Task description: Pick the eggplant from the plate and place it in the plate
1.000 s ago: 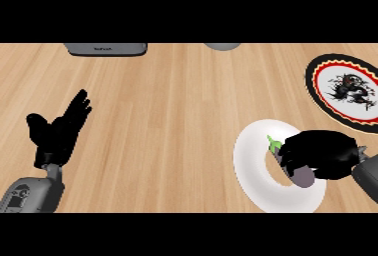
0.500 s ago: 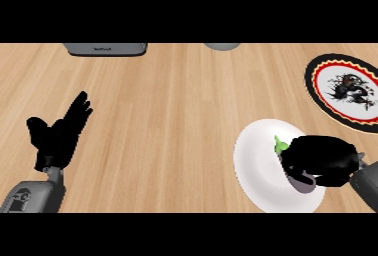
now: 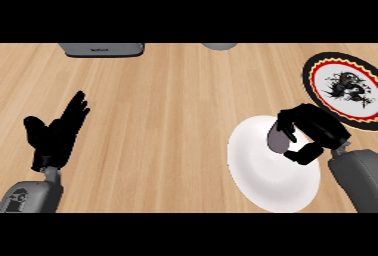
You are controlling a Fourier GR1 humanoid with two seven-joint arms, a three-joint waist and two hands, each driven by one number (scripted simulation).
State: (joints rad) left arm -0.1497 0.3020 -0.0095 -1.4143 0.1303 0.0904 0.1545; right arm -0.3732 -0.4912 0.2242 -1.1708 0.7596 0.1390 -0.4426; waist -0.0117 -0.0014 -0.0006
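My right hand [image 3: 314, 131] is curled round a purple eggplant [image 3: 277, 140] and holds it up over the upper right part of a plain white plate [image 3: 267, 172] at the lower right. Only the eggplant's left side shows past the fingers. A second plate [image 3: 345, 88], black-rimmed with a red and white pattern and a dark figure in its middle, lies at the far right, just beyond the hand. At the left side my left hand [image 3: 57, 134] rests open with its fingers up, far from both plates.
A grey appliance [image 3: 102, 49] sits at the counter's far edge on the left. A small grey round object [image 3: 219, 45] shows at the far edge near the middle. Bare wooden counter [image 3: 170, 110] stretches between the two hands.
My right hand has risen with the eggplant and shifted up and slightly left. The eggplant has left the white plate's surface. The left hand has not moved.
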